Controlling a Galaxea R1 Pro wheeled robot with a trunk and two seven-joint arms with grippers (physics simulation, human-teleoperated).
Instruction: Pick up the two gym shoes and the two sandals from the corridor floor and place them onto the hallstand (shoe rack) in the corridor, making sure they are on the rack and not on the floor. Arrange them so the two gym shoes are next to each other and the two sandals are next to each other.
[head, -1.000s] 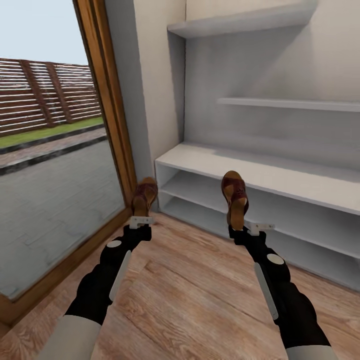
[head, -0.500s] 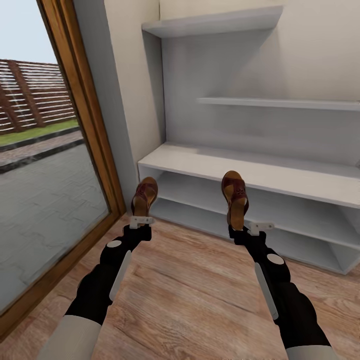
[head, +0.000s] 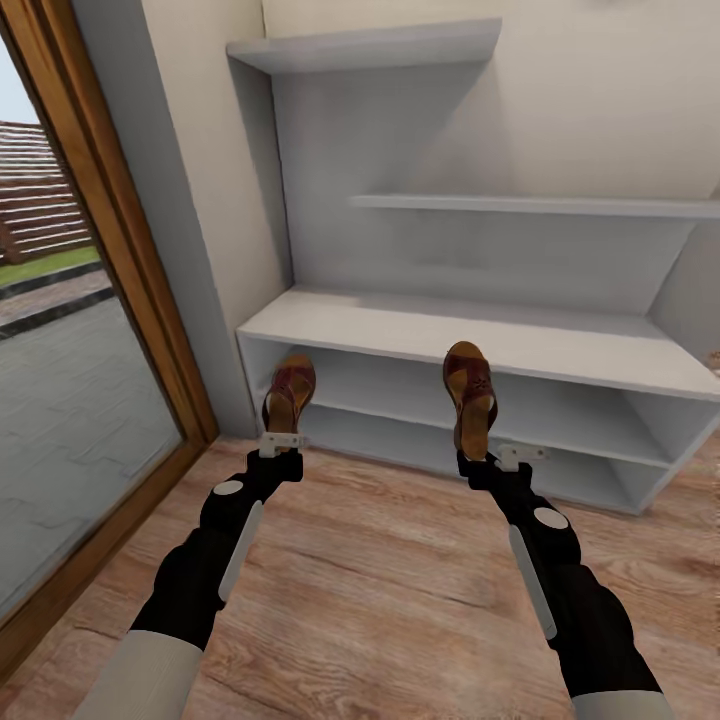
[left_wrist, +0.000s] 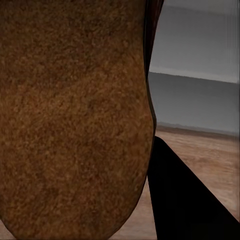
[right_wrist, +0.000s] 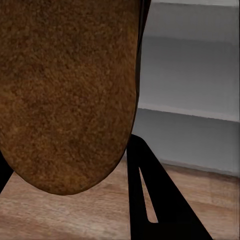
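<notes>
Sandals held off the corridor floor (head: 380, 560), wood-framed glass door (head: 110, 300) at far left, left gripper (head: 281, 441) pinching one sandal (head: 289, 392) by its heel, right gripper (head: 495, 458) clamping the other sandal (head: 470, 395) upright, hallstand (head: 480, 340) just ahead, shelves bare.

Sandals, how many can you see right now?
2. One sandal is held up by the left tool, the other sandal by the right tool, both in front of the hallstand.

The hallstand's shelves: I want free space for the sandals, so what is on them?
The hallstand shows bare shelves. The sandals, one in each hand, cover parts of the lower levels.
</notes>
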